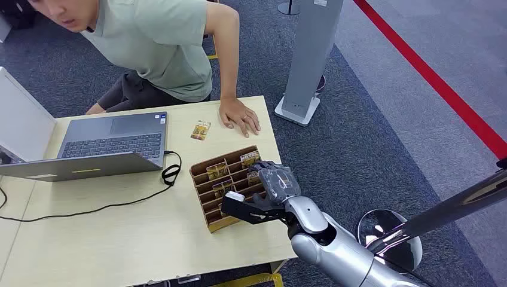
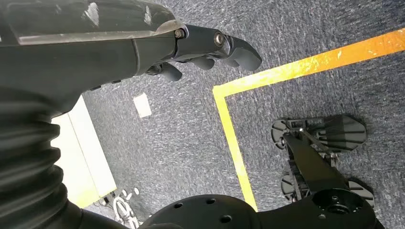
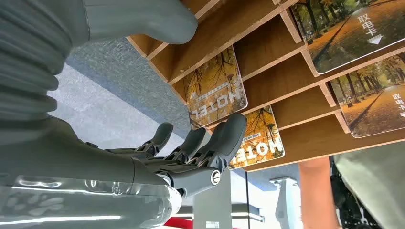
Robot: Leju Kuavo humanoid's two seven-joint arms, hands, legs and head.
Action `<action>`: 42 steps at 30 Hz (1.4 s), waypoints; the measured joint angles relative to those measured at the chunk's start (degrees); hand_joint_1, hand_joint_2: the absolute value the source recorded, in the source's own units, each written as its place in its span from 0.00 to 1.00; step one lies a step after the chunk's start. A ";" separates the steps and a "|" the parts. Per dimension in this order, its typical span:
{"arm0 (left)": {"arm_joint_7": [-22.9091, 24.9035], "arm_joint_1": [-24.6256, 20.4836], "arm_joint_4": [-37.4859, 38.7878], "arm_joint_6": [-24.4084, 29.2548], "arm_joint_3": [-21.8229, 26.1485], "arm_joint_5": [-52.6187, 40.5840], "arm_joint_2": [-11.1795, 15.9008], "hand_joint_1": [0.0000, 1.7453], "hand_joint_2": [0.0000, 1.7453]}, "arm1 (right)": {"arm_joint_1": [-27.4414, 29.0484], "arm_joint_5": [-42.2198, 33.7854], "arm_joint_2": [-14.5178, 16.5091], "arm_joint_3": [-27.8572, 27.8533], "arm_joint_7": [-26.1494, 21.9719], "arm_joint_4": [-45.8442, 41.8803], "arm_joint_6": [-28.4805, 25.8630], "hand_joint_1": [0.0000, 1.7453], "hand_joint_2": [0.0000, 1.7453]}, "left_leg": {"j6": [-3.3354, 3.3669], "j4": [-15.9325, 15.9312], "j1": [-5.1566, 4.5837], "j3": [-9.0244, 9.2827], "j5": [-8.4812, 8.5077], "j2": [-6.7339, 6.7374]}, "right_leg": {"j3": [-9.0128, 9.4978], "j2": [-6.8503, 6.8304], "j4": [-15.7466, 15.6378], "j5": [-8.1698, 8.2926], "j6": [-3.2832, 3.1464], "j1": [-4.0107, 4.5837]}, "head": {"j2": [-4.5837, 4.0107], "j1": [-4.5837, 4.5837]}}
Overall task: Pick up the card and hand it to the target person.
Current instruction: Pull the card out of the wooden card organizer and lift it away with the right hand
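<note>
Light wooden desk [image 1: 119,233] on grey carpet — we reach into the brown slotted wooden card rack [image 1: 210,218].

Our right hand [image 1: 263,194] hangs over the rack, fingers [image 3: 224,138] spread and grasping nothing, tips near an autumn-print hotel card [image 3: 217,90] standing in its slot. We should pinch one card's edge squarely, then lift straight out — the seated person [image 1: 155,42] waits opposite. Left hand [image 2: 143,43] hangs down, fingers nearly straight, holding nothing.

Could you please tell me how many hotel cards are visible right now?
5: one loose on the table at near the person's hand, four in the wooden rack. The right hand may hide more.
</note>
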 joint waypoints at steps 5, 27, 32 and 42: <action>0.00 0.00 0.00 0.00 0.00 0.00 0.00 0.00 1.00 | 0.00 -0.34 0.00 0.01 0.18 0.00 0.00 0.40 1.00 | 0.00 0.00 0.00 0.00 0.00 0.00 | 0.00 0.00 0.00 0.00 0.00 0.00 | 0.00 0.00; 0.00 -0.02 0.00 0.00 -0.02 -0.35 0.02 0.00 1.00 | 0.49 -0.61 -0.07 -0.08 0.81 -0.07 0.00 0.70 1.00 | 0.00 0.00 0.00 0.02 0.00 0.01 | 0.00 0.00 0.00 0.00 0.00 0.00 | 0.00 0.01; 0.00 -0.04 0.00 0.00 -0.04 -0.51 0.01 0.00 1.00 | 0.55 -0.64 -0.09 -0.10 0.92 -0.11 0.00 0.81 1.00 | 0.00 0.00 0.00 0.03 0.00 0.01 | 0.00 0.00 0.00 0.00 0.00 0.00 | 0.00 0.00; -0.02 -0.05 0.00 0.00 -0.05 -0.87 0.02 0.00 1.00 | 0.55 -0.83 -0.11 -0.13 1.20 -0.28 -0.03 0.85 1.00 | 0.00 0.00 0.00 0.04 0.00 0.01 | 0.01 0.00 0.00 0.00 0.00 0.00 | -0.01 0.01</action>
